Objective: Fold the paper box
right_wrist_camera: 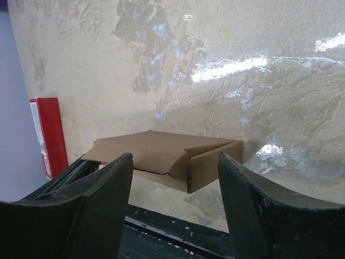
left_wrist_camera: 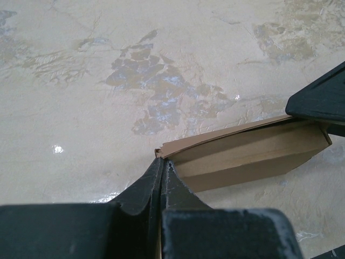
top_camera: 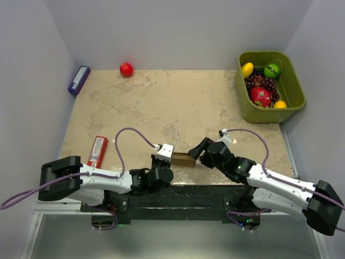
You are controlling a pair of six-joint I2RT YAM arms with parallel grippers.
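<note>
The box (top_camera: pixel 183 159) (left_wrist_camera: pixel 253 156) (right_wrist_camera: pixel 161 154) was seen lying on the table (top_camera: pixel 161 102) at its near edge, between the two grippers. It was partly folded, with the top panel bowed up and one end wall raised. The left gripper (top_camera: pixel 168 158) (left_wrist_camera: pixel 163 162) was clamped shut on the box's left corner (a thin strip of cardboard was seen between the fingers (left_wrist_camera: pixel 143 191)). The right gripper (top_camera: pixel 197 153) (right_wrist_camera: pixel 175 159) was held open at the box's right end, with a finger (right_wrist_camera: pixel 108 183) on each side; contact could not be told. A red packet (top_camera: pixel 97 151) (right_wrist_camera: pixel 48 135) was seen flat, left of the left gripper. A purple pack (top_camera: pixel 78 80) and a red ball (top_camera: pixel 126 69) were noted at the far left edge. A green bin (top_camera: pixel 294 81) with fruit (top_camera: pixel 261 96) was noted far right.
</note>
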